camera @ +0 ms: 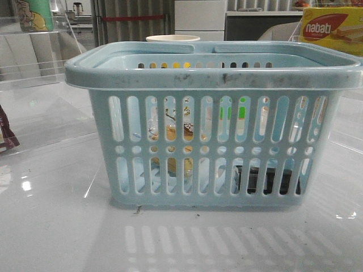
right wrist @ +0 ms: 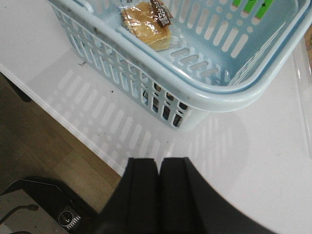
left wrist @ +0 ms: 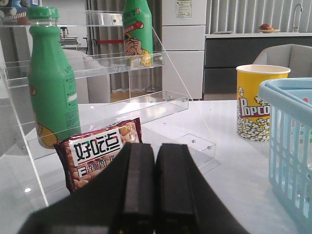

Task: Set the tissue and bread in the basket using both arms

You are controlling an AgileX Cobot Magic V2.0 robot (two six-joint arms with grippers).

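Basket (camera: 215, 73) fills my front view, pale blue and scuffed, sitting square on the white worktop (camera: 57, 226). Through its slotted front wall I make out the bread (camera: 170, 133) inside, toward the left half, and a dark flat shape I take for the tissue (camera: 266, 180) lying low on the floor toward the right. My right wrist camera confirms the bread, golden-brown in its clear wrapper with a dark label strip, resting on the basket floor; the tissue is hidden from that angle by the near wall.

Left end effector (left wrist: 155, 190) has its pads pressed together with nothing between them, hovering over the worktop. Just ahead of it lies a red snack packet (left wrist: 97, 156), with a green bottle (left wrist: 51, 83) standing on the clear acrylic shelf (left wrist: 122, 105) behind. A yellow popcorn cup (left wrist: 256, 102) stands close beside the basket.

Right end effector (right wrist: 159, 195) is likewise closed tight and empty, over the worktop edge, near the basket's corner. A nabati box (camera: 332, 31) sits behind the basket at right.
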